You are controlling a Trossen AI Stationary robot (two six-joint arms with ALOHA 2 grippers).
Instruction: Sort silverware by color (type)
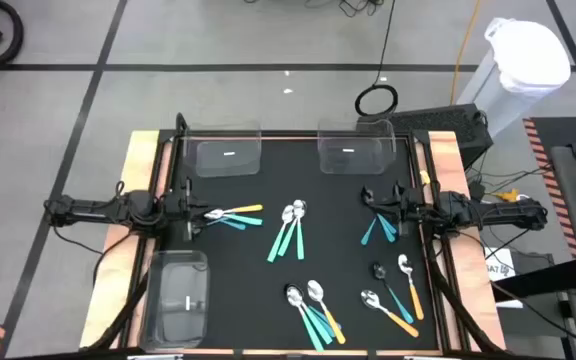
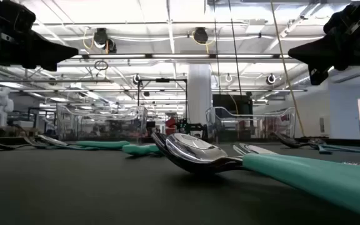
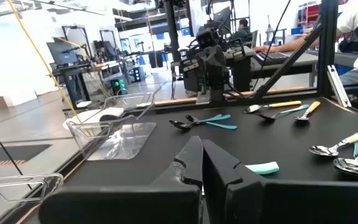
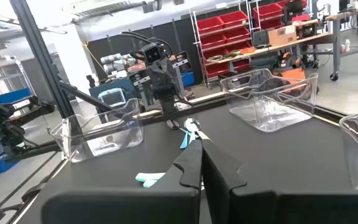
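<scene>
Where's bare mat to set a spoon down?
Free: the strip between the two back bins, and the mat between the front-left bin and the front spoons. Crowded: middle and front-right.

Glossy metal spoons (image 1: 295, 212), plastic handles

Light: bright, even, from ceiling strip lamps (image 2: 136, 56) in the low view | Shadows: faint on the matte black table top (image 1: 268, 290) | Glare: highlights on the nearest shiny metal spoon bowl (image 2: 192, 150) | Blur: near teal plastic handle (image 2: 311, 178) soft
</scene>
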